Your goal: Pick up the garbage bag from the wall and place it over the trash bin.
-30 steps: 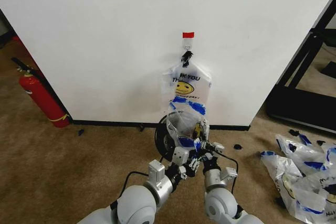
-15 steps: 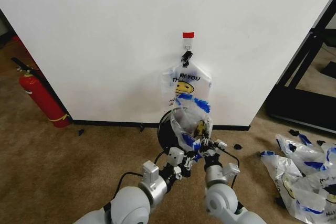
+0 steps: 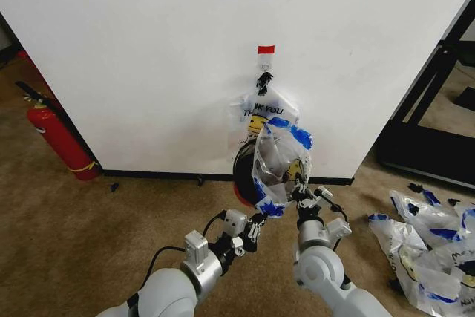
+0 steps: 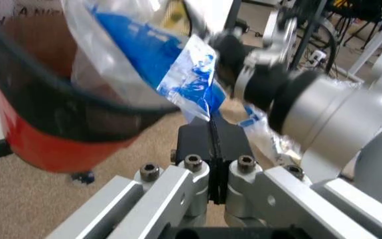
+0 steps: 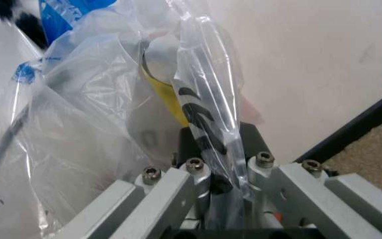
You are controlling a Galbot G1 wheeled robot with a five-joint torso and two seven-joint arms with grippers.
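Note:
The garbage bag (image 3: 280,155), clear plastic with blue patches, is stretched up in front of the wall between my two grippers. My left gripper (image 3: 257,220) is shut on its blue-printed lower edge (image 4: 198,89). My right gripper (image 3: 306,192) is shut on a fold of the bag (image 5: 208,119) a little higher and to the right. The trash bin (image 3: 243,172), with dark walls and a red base, hangs right behind the bag, off the floor by the wall. In the left wrist view part of the bag lies over the bin's dark rim (image 4: 58,107).
A similar bag with "THANK YOU" print (image 3: 256,113) hangs from a hook under red tape (image 3: 266,50). A red fire extinguisher (image 3: 59,139) leans at the left. Several loose bags (image 3: 427,246) lie on the carpet at the right, near a black frame (image 3: 430,109).
Both grippers have risen with the bag, which now stands higher and further right. The left arm has drawn back leftward. The bin has shifted up toward the wall.

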